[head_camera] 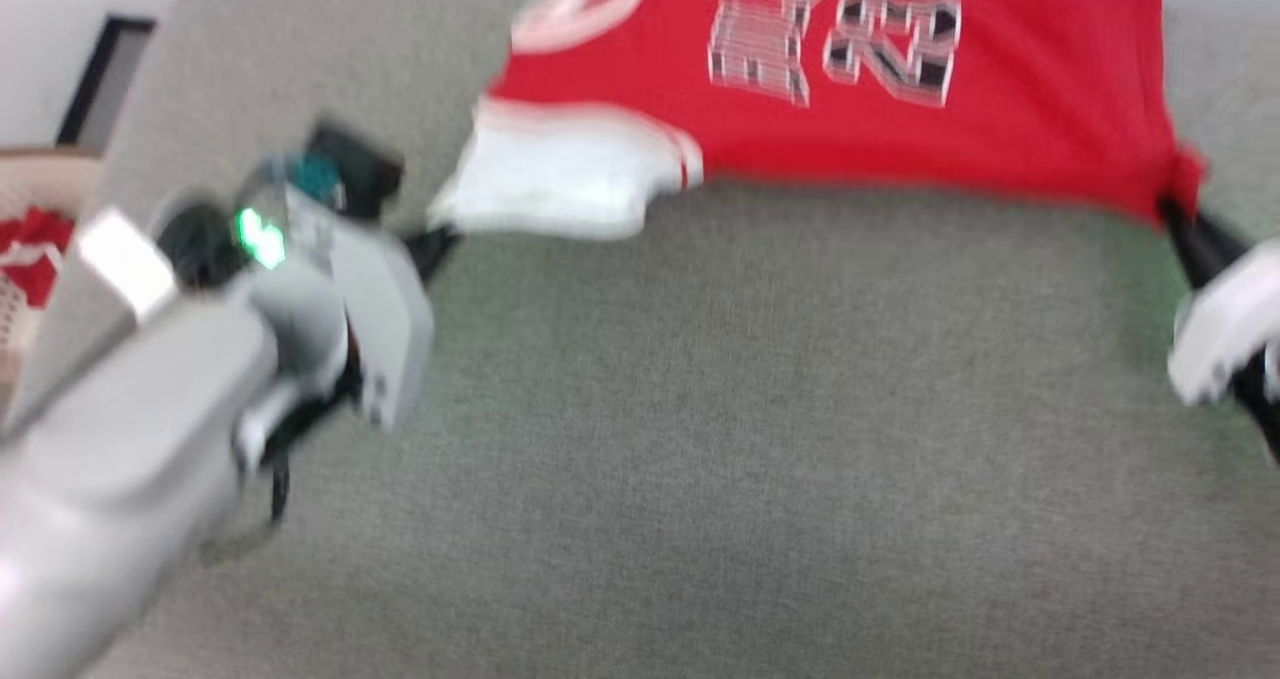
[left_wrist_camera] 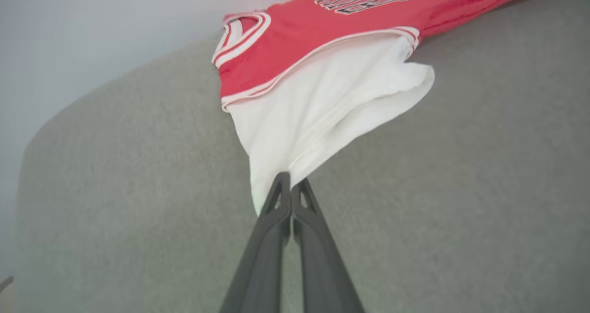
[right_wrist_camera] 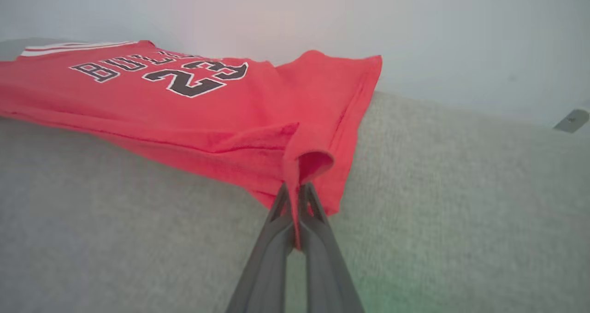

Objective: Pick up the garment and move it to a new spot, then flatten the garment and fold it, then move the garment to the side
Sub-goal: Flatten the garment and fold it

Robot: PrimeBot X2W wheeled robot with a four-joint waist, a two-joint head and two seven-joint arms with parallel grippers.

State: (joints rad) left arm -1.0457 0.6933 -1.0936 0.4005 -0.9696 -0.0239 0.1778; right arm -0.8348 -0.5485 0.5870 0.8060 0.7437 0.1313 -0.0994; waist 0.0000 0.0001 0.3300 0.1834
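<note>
Between left gripper (left_wrist_camera: 291, 183) and right gripper (right_wrist_camera: 297, 191) stretches one pinched garment (head_camera: 1050, 109).

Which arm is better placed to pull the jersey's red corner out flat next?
Right, probably: the right tool is shut on a red corner of the garment; the left tool pinches its white part.

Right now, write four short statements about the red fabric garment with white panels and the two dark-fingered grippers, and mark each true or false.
1. The left gripper is shut on a white panel of the red fabric garment. True.
2. The right gripper hangs open above the garment. False: it is shut on a red edge.
3. The garment is spread over a grey fabric surface. True.
4. Its printed number reads 45. False: it reads 23.
</note>
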